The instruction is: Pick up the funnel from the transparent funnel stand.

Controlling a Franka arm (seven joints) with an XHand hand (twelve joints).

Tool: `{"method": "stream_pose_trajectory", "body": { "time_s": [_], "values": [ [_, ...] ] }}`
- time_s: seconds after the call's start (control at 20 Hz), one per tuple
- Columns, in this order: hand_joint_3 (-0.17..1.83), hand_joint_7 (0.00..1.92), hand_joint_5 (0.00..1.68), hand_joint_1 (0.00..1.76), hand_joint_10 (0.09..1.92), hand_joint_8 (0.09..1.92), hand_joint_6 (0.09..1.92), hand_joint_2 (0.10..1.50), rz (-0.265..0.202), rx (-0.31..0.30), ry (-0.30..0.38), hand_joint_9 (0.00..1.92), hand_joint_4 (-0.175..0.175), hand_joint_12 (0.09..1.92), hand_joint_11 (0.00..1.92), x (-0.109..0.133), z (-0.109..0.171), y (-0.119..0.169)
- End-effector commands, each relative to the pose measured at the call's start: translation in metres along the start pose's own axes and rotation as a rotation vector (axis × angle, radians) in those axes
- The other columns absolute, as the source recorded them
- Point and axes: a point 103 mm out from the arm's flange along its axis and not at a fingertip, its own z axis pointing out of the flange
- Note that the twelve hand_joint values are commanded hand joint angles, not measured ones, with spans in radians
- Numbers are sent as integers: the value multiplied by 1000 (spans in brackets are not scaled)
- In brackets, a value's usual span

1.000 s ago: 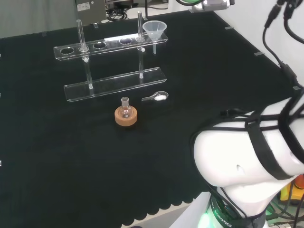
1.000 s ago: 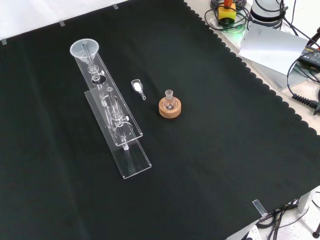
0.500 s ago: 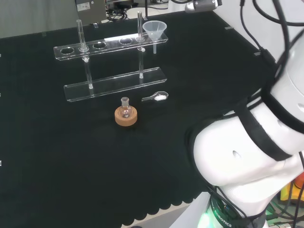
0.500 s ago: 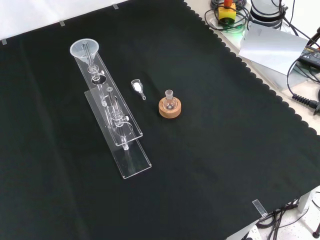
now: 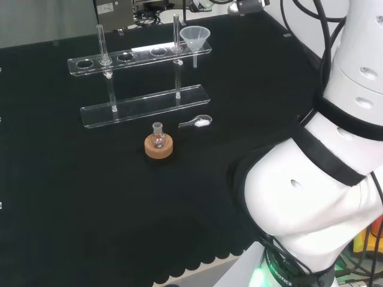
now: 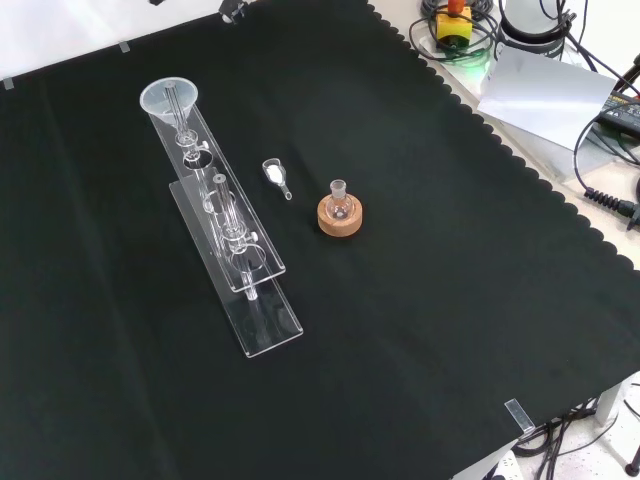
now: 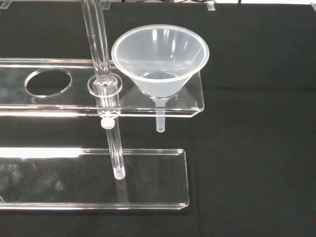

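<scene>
funnel (image 7: 160, 61) sits upright in the end hole of the clear stand (image 7: 59, 165) near the tabletop's far edge in the head view, approach step underway, fingers' state i cannot tell, and next it's close in around the cone and lift straight up.

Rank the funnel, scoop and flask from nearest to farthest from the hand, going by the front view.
The hand is at the front view's top edge.
1. funnel: upper left, at the stand's far end.
2. scoop: just right of the stand, lower in the view.
3. flask: on its cork ring, lower right of the scoop.
</scene>
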Motion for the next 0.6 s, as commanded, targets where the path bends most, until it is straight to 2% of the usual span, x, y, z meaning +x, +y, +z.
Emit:
{"method": "stream_pose_trajectory", "body": {
  "time_s": [0.05,0.2,0.35,0.6],
  "values": [
    [220,301,341,565,629,685,87,907,-37,74,-11,524,-39,1353,337,-6,29,41],
    [217,289,344,592,624,682,87,885,-58,95,-5,517,-39,1350,332,-4,33,47],
    [216,276,336,607,621,678,87,869,-59,120,-5,511,-38,1349,328,-6,38,51],
    [238,249,318,614,623,682,87,846,-49,128,-11,493,-38,1359,312,-13,47,52]
  ]
}}
